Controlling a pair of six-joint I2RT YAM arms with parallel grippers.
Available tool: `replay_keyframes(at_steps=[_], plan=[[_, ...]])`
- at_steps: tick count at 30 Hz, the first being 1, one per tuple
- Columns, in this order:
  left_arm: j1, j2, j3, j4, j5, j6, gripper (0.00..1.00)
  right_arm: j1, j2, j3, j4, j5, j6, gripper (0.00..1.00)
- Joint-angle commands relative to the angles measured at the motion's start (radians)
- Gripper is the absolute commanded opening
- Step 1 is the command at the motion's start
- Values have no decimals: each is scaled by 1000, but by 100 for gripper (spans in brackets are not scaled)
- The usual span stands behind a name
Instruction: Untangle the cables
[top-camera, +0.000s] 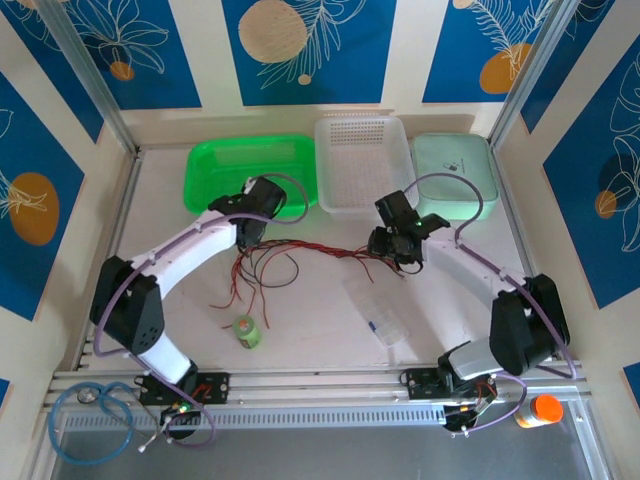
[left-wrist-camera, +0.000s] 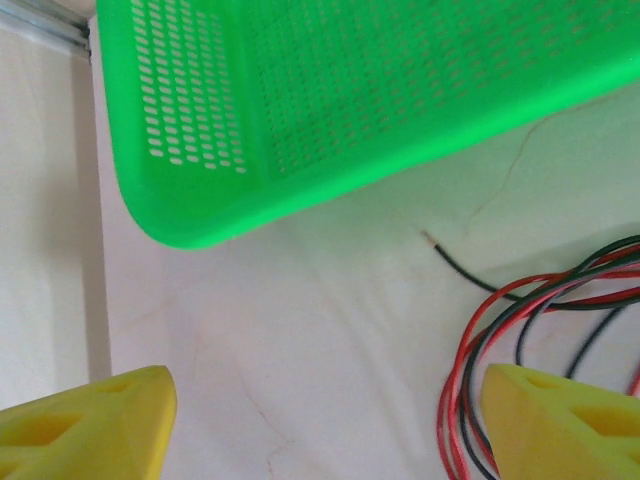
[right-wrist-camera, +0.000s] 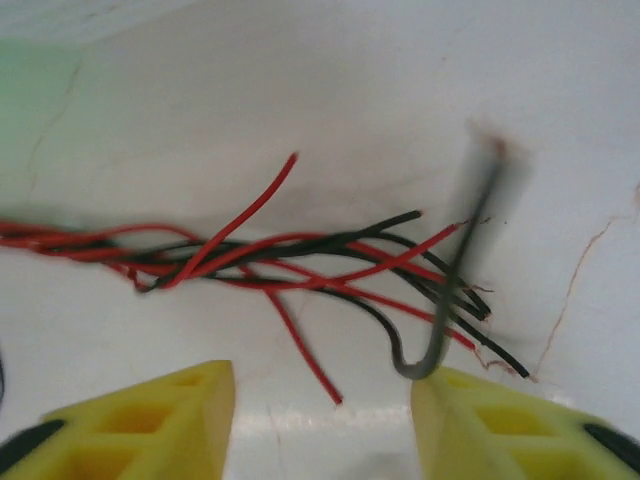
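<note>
A tangle of thin red and black cables (top-camera: 300, 258) stretches across the table between my two arms. My left gripper (top-camera: 250, 235) hovers open near the green basket; its yellow fingers (left-wrist-camera: 90, 425) stand wide apart, and looped red and black cables (left-wrist-camera: 470, 380) lie just inside the right finger. My right gripper (top-camera: 398, 250) is open over the right end of the bundle. There the cable ends (right-wrist-camera: 330, 260) fan out ahead of the fingers, and one black cable (right-wrist-camera: 440, 330) hooks against the right fingertip (right-wrist-camera: 480, 420).
At the back stand a green basket (top-camera: 205, 185), a white basket (top-camera: 330, 135) and a pale mint lidded box (top-camera: 455, 175). A small green bottle (top-camera: 246, 331) and a clear plastic case (top-camera: 375, 310) lie on the near half of the table.
</note>
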Motion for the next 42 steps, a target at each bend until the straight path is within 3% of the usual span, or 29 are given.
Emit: replay_keyframes(at_steps=[1, 6, 11, 14, 23, 35, 42], plan=[[-11, -17, 56, -166, 130, -58, 80, -1, -73, 26, -76, -59, -83, 94], [-29, -18, 73, -201, 434, -190, 70, -48, -149, 72, -140, -114, -133, 97], [-53, 13, 47, -94, 665, -367, 58, -88, -183, 122, -180, -153, -183, 87], [-56, 61, 36, -5, 737, -451, 56, -104, -201, 124, -171, -185, -205, 81], [-58, 249, 4, 156, 720, -666, 51, -127, -210, 94, -98, -289, -247, 78], [-63, 399, 65, 165, 599, -740, 48, -144, -195, 54, -36, -429, -269, 74], [-85, 469, 100, 135, 565, -761, 27, -165, -200, 49, -37, -465, -282, 69]])
